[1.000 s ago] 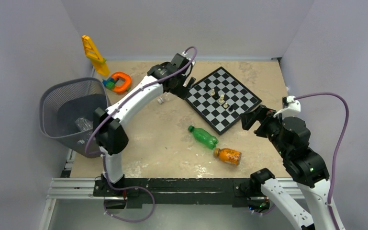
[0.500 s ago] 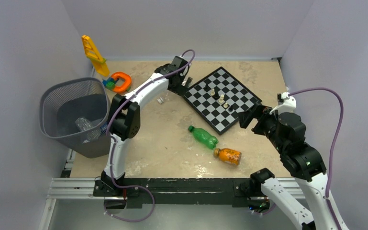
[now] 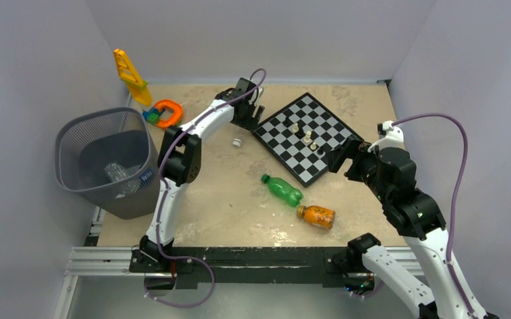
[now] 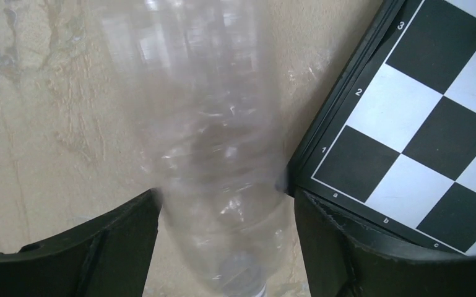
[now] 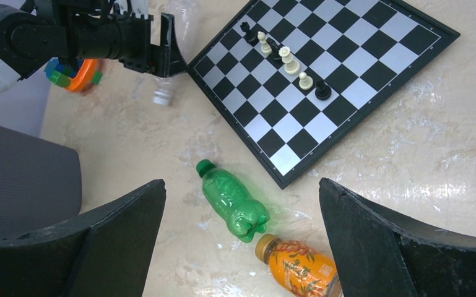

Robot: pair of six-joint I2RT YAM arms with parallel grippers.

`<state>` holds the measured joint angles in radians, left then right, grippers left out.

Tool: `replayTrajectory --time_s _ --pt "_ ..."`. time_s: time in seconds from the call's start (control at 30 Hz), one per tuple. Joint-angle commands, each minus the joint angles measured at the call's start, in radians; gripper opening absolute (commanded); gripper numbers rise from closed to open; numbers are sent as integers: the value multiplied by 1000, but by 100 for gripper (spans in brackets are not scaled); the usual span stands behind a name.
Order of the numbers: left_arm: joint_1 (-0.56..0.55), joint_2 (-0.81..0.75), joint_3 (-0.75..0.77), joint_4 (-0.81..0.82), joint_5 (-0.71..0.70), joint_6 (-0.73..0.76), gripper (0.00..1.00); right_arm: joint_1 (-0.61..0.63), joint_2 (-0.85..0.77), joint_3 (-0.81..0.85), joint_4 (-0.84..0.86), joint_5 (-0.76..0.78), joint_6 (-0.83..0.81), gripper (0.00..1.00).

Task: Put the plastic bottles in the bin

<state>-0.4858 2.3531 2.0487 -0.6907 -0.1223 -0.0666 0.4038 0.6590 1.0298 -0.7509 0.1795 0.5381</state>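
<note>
My left gripper (image 3: 248,118) is at the chessboard's left corner, closing on a clear bottle (image 4: 216,154). Both fingers are at the bottle's sides and it looks blurred. Its white cap (image 3: 238,142) pokes out toward me and also shows in the right wrist view (image 5: 161,97). My right gripper (image 3: 339,159) is open and empty, hovering above a green bottle (image 5: 235,201) and an orange bottle (image 5: 297,269). These two lie end to end on the table (image 3: 282,189) (image 3: 317,216). The dark mesh bin (image 3: 73,143) stands at the left, with a clear bottle (image 3: 115,173) and a blue-labelled one inside.
A chessboard (image 3: 292,156) with several pieces lies at the centre right. Orange and yellow toys (image 3: 166,113) sit at the back left, behind the bin. Grey walls close in the left, back and right sides.
My left arm has drawn its elbow in and lowered the gripper toward the table; the clear bottle's cap has swung right. My right gripper has moved left and further out, toward the chessboard.
</note>
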Motion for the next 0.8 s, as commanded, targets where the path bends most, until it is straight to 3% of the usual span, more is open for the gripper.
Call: replayTrajectory --time_s 0.0,0.23,0.57,0.77 --pt "-4 13 47 -36 17 -11 73 3 -2 4 44 -14 -7 98" --pt "-6 -189 -104 7 -34 -39 40 3 -6 7 49 -21 -7 98" --pt "-72 -766 -248 -34 -84 -78 38 3 -13 -14 92 -75 0 98" --pt "-67 -1172 -415 -1 -324 -71 25 3 -31 -30 104 -84 -2 97"
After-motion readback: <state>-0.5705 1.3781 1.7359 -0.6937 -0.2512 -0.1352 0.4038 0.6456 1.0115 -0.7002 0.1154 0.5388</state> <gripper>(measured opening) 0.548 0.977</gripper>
